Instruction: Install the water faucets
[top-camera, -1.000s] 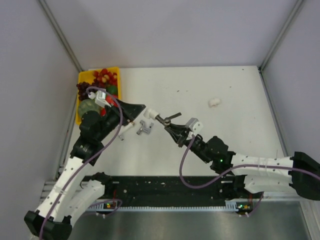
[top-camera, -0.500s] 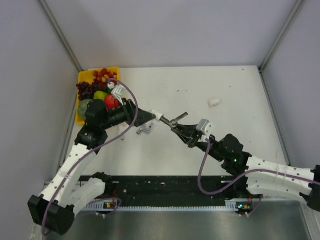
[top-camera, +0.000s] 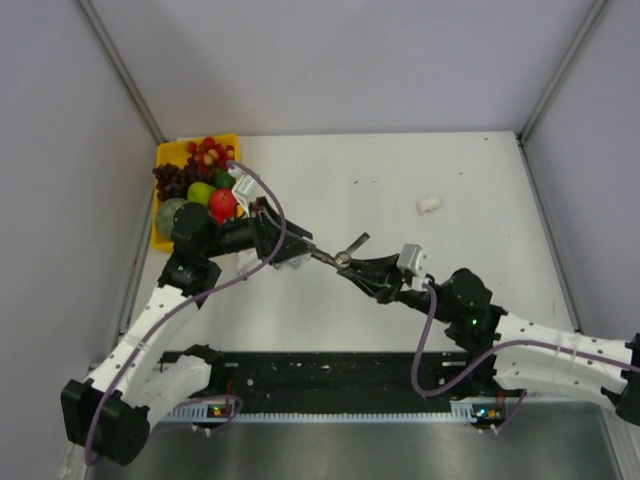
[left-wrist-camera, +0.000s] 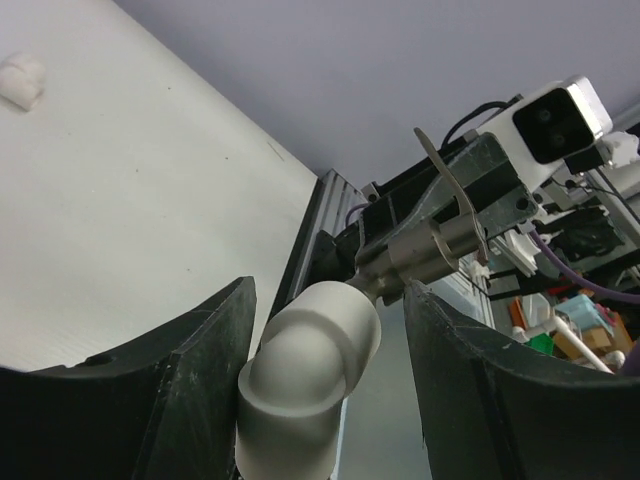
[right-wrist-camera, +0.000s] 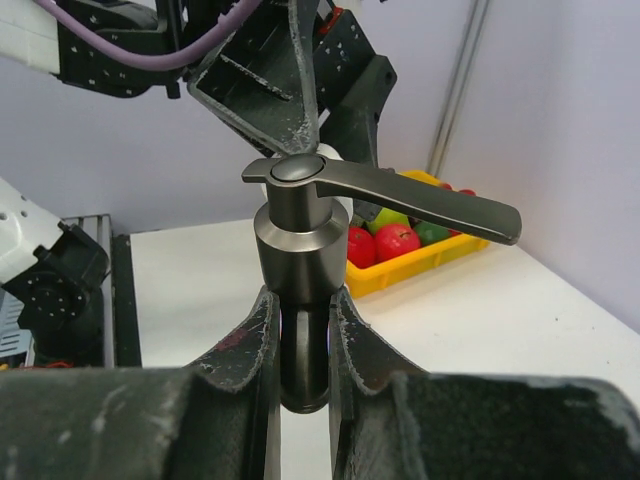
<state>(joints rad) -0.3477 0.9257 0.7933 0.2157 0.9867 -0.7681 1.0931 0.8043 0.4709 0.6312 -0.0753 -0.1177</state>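
Note:
My right gripper (right-wrist-camera: 302, 300) is shut on the stem of the dark grey faucet (right-wrist-camera: 298, 240), whose lever handle points right. In the top view the faucet (top-camera: 345, 255) hangs above the table's middle, between both grippers. A white elbow fitting (left-wrist-camera: 310, 370) sits on the faucet's end (left-wrist-camera: 430, 245). My left gripper (left-wrist-camera: 328, 290) stands around the elbow: one finger touches it, and a clear gap separates it from the other finger. A small white piece (top-camera: 246, 262) lies on the table under the left arm.
A yellow tray (top-camera: 222, 138) of toy fruit stands at the back left, close behind the left arm. A small white lump (top-camera: 428, 205) lies at the back right. Grey walls close in the table on three sides.
The left gripper has swung right and toward the front, bringing the white elbow onto the faucet's end. The right arm has shifted a little and turned the faucet slightly.

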